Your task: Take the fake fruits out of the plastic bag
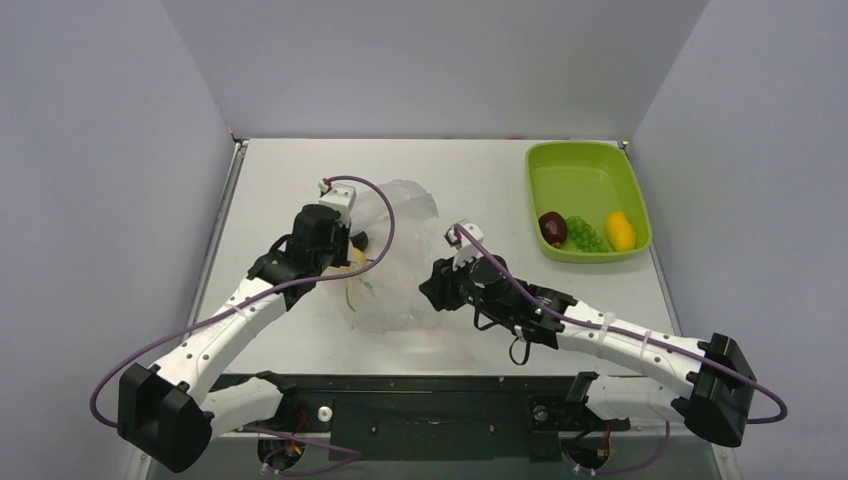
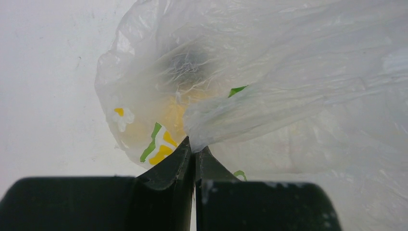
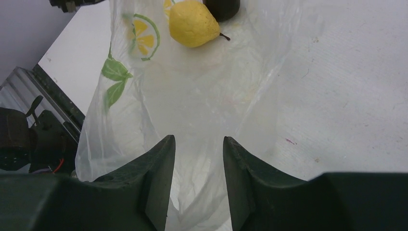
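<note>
The clear flower-printed plastic bag (image 1: 392,262) lies crumpled at the table's middle. My left gripper (image 1: 347,252) is at its left side, shut on a fold of the film (image 2: 194,146). A yellow fruit (image 2: 174,113) and a dark shape (image 2: 188,62) show dimly through the film. My right gripper (image 1: 432,287) is at the bag's right side. In the right wrist view it (image 3: 198,140) is open, with bag film (image 3: 202,96) under and between the fingers. A yellow pear (image 3: 192,23) and a dark fruit (image 3: 222,6) lie at the bag's far end.
A lime-green tray (image 1: 583,165) stands at the back right, holding a dark red fruit (image 1: 552,227), green grapes (image 1: 586,235) and a yellow-orange fruit (image 1: 620,231). Grey walls enclose the table on three sides.
</note>
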Available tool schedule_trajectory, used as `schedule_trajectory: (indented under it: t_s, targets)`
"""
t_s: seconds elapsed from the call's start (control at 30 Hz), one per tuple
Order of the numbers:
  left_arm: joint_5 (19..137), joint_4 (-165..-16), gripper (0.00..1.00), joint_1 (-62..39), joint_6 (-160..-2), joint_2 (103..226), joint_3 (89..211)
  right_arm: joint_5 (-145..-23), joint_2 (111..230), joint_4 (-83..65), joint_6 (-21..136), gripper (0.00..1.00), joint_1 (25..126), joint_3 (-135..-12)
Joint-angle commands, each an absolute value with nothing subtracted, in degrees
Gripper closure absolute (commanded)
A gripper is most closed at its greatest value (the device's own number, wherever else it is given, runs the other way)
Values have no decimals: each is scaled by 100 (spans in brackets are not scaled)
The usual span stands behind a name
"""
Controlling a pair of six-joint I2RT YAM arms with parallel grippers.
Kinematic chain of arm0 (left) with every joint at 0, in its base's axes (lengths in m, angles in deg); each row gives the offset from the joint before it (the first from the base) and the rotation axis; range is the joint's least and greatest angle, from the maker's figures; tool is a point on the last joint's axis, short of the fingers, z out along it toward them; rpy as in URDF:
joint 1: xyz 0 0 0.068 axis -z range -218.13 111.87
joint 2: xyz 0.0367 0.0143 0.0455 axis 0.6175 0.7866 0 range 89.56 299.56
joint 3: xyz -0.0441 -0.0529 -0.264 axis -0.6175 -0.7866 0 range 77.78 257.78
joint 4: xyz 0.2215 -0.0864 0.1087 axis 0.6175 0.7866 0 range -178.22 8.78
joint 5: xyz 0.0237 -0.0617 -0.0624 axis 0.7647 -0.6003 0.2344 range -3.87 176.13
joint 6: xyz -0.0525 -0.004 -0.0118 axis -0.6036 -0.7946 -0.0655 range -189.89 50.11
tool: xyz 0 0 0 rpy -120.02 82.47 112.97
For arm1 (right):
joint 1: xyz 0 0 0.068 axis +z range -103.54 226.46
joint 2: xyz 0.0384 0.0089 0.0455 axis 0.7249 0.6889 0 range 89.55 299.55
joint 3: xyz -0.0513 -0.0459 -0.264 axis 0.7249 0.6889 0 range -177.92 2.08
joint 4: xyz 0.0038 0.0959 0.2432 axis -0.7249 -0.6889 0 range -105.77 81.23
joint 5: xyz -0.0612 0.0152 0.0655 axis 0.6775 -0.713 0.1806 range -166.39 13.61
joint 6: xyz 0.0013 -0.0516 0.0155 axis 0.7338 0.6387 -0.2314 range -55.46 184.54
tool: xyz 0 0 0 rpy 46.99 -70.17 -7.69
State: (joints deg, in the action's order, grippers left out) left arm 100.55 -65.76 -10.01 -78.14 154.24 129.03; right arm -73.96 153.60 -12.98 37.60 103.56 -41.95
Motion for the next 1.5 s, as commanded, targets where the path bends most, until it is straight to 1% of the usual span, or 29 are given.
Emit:
schedule_trajectory:
  t_s: [0.0, 0.17, 0.27, 0.33, 0.53, 0.67, 0.73, 0.9, 0.97, 1.2, 1.3, 1.47]
  targets:
    - [9665, -7082, 100, -915, -7729, 15041, 12846, -7336, 15632, -625, 3888, 63, 10402, -4700]
    - [9220, -7252, 100, -877, -7698, 14838, 12735, -7294, 16610, -226, 3768, 66, 10407, -5313]
    - [9176, -7360, 100, -776, -7629, 14672, 12653, -7083, 17147, 30, 3652, 67, 10400, -5647]
    - [9190, -7408, 100, -663, -7577, 14582, 12593, -6939, 17510, 168, 3594, 67, 10382, -5813]
    - [9102, -7499, 100, -432, -7465, 14478, 12491, -7109, 18534, 951, 3465, 66, 10298, -6063]
    - [9148, -7456, 100, -370, -7451, 14584, 12519, -7183, 19098, 1523, 3350, 62, 10233, -6070]
    - [9209, -7431, 100, -329, -7439, 14665, 12527, -7073, 19395, 1508, 3344, 58, 10216, -6170]
    - [9323, -7310, 100, -254, -7412, 14901, 12604, -6785, 19621, 1299, 3560, 41, 10185, -6277]
    - [9333, -7302, 100, -245, -7411, 14937, 12627, -6852, 19713, 1275, 3662, 37, 10151, -6299]
    - [9237, -7320, 100, -242, -7402, 14998, 12635, -7558, 19956, 1799, 3701, 34, 10129, -6152]
    - [8912, -7280, 100, -241, -7398, 15066, 12684, -7563, 19988, 1993, 3491, 33, 10119, -6123]
    - [8887, -7299, 100, -245, -7428, 15039, 12661, -7863, 20081, 2241, 3404, 33, 10091, -6121]
